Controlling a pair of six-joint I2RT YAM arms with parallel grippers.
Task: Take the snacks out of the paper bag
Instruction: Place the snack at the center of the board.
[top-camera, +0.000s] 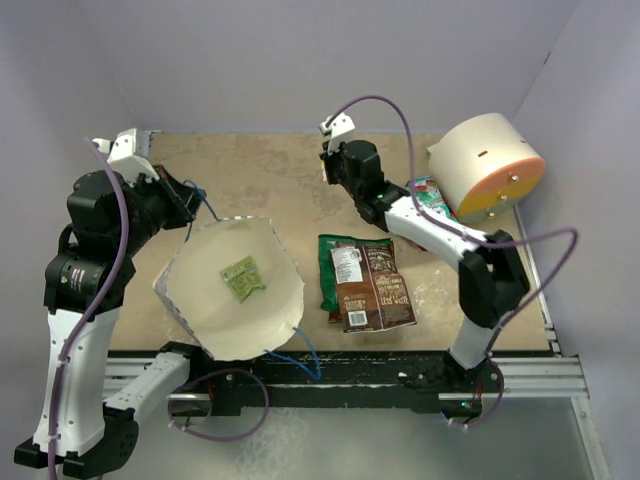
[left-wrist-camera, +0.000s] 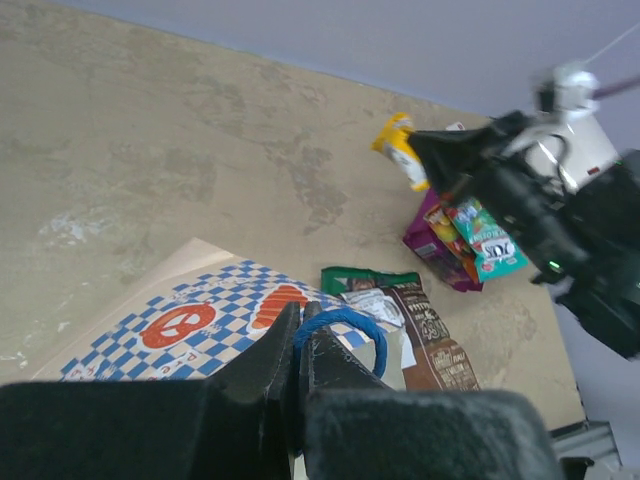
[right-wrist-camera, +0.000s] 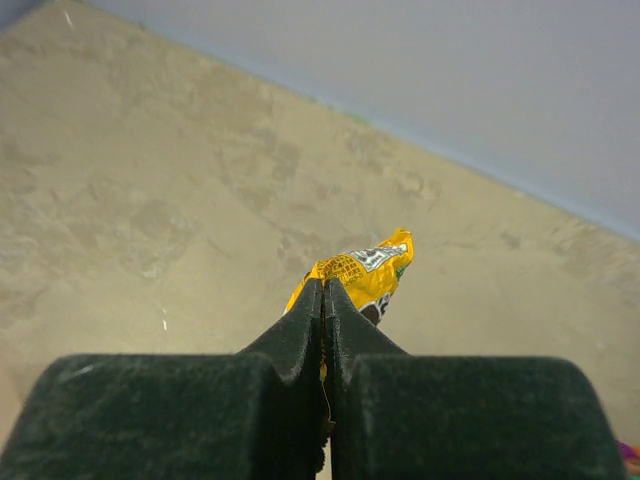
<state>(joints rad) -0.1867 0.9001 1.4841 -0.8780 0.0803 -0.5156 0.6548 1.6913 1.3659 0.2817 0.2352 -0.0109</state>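
The paper bag (top-camera: 230, 290) lies tipped with its cream mouth facing up, and a small green packet (top-camera: 243, 277) lies inside. My left gripper (top-camera: 195, 207) is shut on the bag's blue string handle (left-wrist-camera: 352, 322) at the far rim. The checkered outside (left-wrist-camera: 180, 330) shows in the left wrist view. My right gripper (top-camera: 330, 168) is shut on a small yellow bar (right-wrist-camera: 368, 268) and holds it above the far middle of the table. The green-and-brown chip bag (top-camera: 365, 282) lies flat right of the paper bag. Teal, pink and purple candy bags (top-camera: 430, 197) lie at the right.
A cream cylinder with an orange face (top-camera: 490, 165) stands at the far right, beside the candy bags. The bag's second blue handle (top-camera: 297, 352) hangs over the table's near edge. Purple walls close the table at the back and the sides.
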